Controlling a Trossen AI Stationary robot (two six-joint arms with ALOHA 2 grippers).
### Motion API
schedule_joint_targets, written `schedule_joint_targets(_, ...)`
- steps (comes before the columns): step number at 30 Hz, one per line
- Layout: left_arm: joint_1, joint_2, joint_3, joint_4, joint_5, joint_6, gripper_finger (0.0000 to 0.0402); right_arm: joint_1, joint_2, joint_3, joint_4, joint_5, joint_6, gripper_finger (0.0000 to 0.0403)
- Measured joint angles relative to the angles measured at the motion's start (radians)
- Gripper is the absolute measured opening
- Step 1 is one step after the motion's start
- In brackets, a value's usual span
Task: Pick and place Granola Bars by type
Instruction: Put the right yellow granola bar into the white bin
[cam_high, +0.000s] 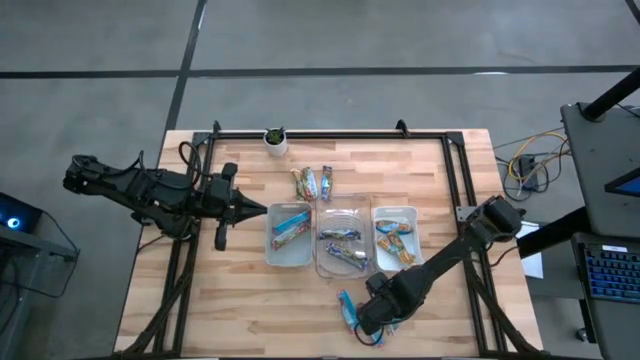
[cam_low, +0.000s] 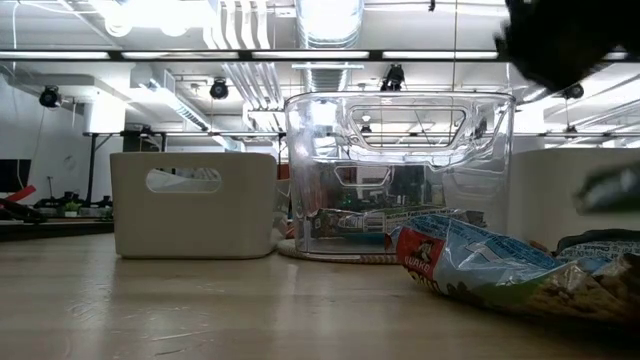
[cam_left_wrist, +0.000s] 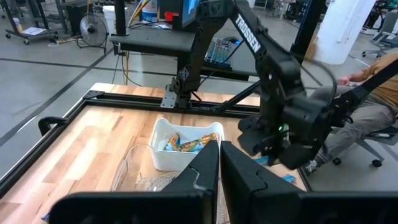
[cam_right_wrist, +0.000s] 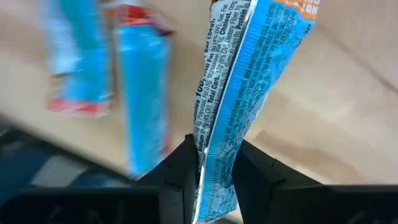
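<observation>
Grey floor (cam_high: 100, 40), ceiling strip lights (cam_low: 150, 55), ducts (cam_low: 330, 20)

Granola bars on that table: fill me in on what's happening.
The right gripper is low over the table's near edge, pinching a blue granola bar between its fingers, with two more blue bars lying on the wood beside it. The three trays already hold some bars. The left gripper waits, shut, beside the left tray.

1. Pale blond wooden tabletop (cam_high: 240, 290), plank-striped, framed by black rails.
2. Shiny blue granola-bar wrapper with white print and an orange top edge (cam_right_wrist: 233, 81), pinched between black fingers.
3. Two blue wrappers with red ends (cam_right_wrist: 140, 87), lying on the wood.
4. Opaque white rectangular tray (cam_high: 290, 240); clear plastic tray (cam_high: 342, 243); second white tray (cam_high: 398, 237), holding orange-brown wrappers.
5. Small white pot with green plant (cam_high: 275, 141).
</observation>
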Motion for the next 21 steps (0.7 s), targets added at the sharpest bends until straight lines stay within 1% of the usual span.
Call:
schedule_joint_targets(2,0.000,0.000,0.000,0.000,0.000,0.000,0.0000,0.000,-0.031,0.022,0.000,0.012,0.004,0.0074)
schedule_joint_targets(5,0.000,0.000,0.000,0.002,0.000,0.000,0.0000,0.001,-0.076,0.067,-0.013,0.058,0.012,0.0072)
schedule_joint_targets(11,0.000,0.000,0.000,0.005,0.000,-0.002,0.0000,-0.001,-0.159,0.153,-0.160,0.180,0.038,0.0074)
schedule_joint_targets(16,0.000,0.000,0.000,0.005,0.000,-0.002,0.0000,-0.016,-0.227,0.195,-0.383,0.212,-0.031,0.0069)
schedule_joint_targets(21,0.000,0.000,0.000,0.005,0.000,-0.002,0.0000,-0.044,-0.286,0.196,-0.565,0.212,-0.198,0.0072)
